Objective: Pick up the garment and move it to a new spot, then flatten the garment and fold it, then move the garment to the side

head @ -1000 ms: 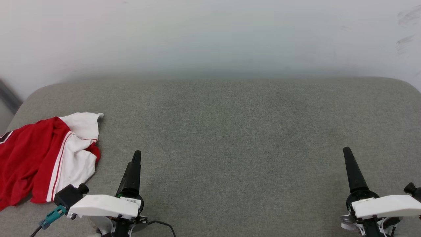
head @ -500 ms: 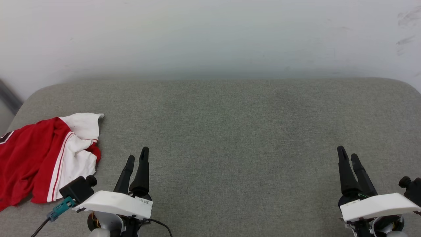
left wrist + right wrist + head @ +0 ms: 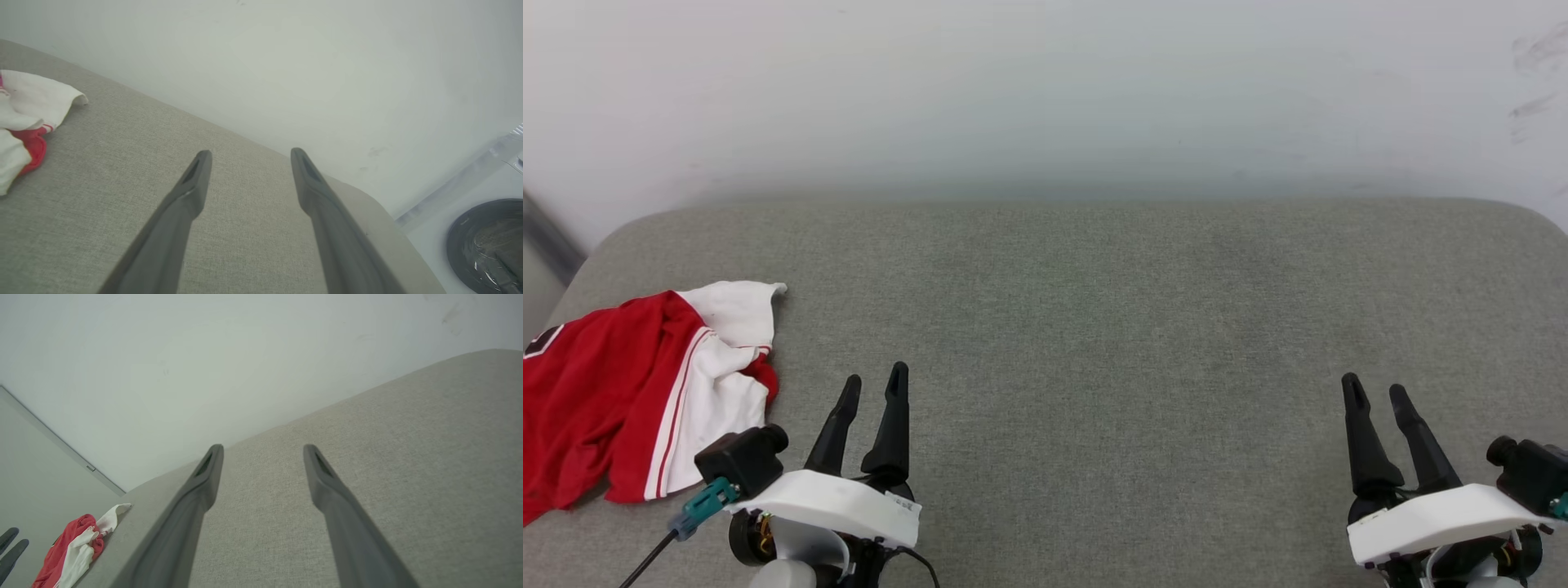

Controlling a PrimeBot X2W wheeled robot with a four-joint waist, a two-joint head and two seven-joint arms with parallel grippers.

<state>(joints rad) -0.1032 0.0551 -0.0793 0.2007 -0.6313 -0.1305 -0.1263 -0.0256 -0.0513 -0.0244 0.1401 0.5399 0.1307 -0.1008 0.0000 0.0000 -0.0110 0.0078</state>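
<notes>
At the left edge of the grey padded surface [image 3: 1094,310]: garment [image 3: 613,392], crumpled, mostly red side up, white panel and striped trim facing the middle, part of it cut off by the head view's left border. Just beside its near-right corner is the left tool [image 3: 874,382], fingers spread, nothing between them, clear of the cloth. Well apart on the opposite side, right tool [image 3: 1374,390], likewise spread and empty. Pale wall [image 3: 1045,98] behind.

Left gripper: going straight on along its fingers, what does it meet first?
The left gripper probably meets the white wall behind; depth unclear. The garment lies to its left.
</notes>
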